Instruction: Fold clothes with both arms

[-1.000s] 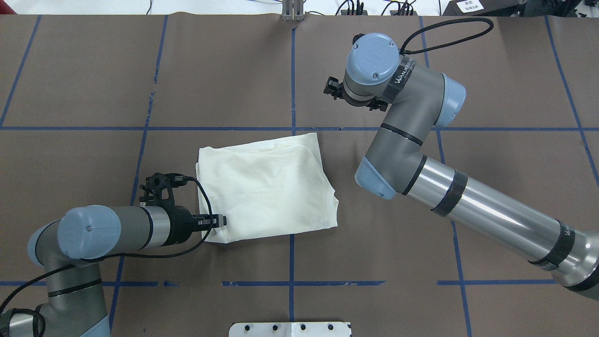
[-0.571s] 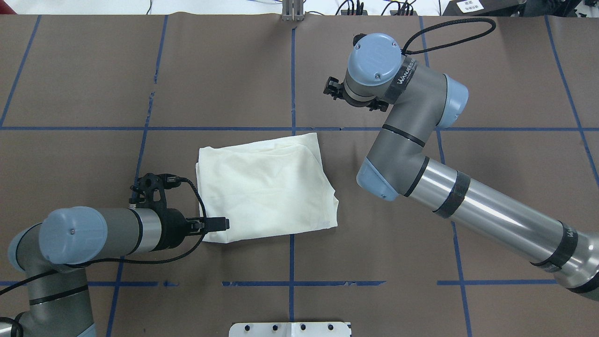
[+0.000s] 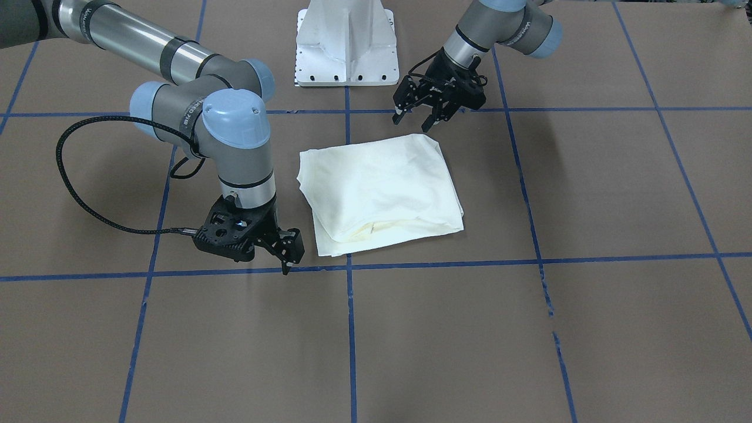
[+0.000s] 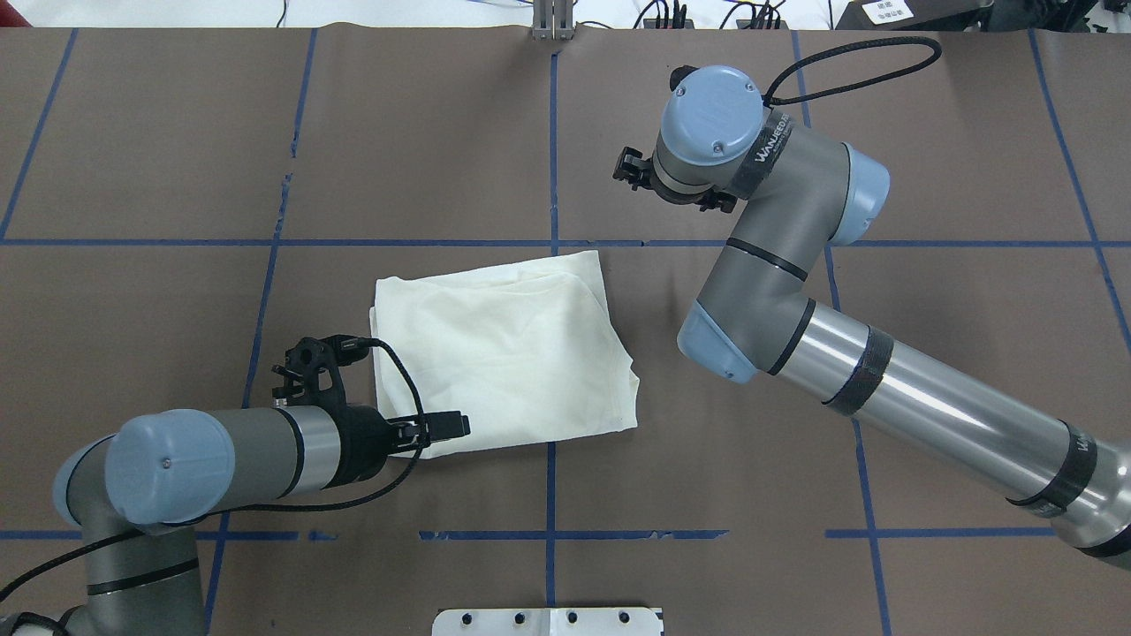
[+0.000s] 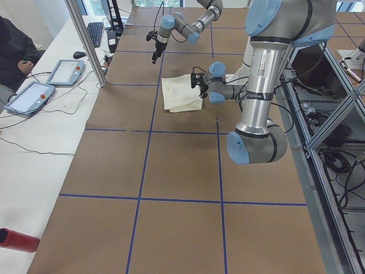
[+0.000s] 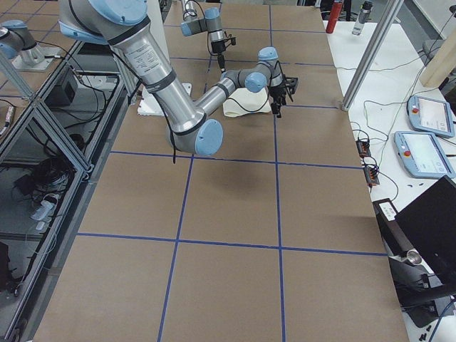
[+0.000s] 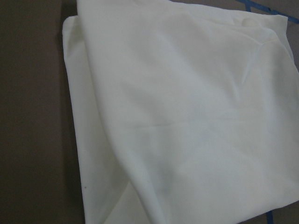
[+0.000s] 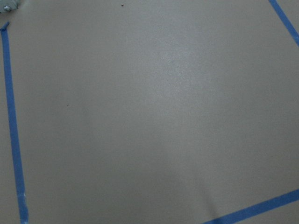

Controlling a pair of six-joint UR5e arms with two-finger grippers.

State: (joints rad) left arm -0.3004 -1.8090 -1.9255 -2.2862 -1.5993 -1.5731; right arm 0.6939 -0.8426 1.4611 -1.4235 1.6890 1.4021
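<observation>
Shirt [image 4: 504, 353]: you'll find it folded, plain side up, at mid-bench. Left tool [image 3: 410, 124], toward the robot-side edge, and right tool [image 3: 292, 261], toward the far edge: both parted, empty and off the cloth, likely because folding looks finished.

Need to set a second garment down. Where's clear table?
Free: the table squares across the blue tape line from the shirt, operators' side, and both table ends. Crowded: around the shirt, with the left gripper at one corner and the right gripper hovering alongside.
</observation>
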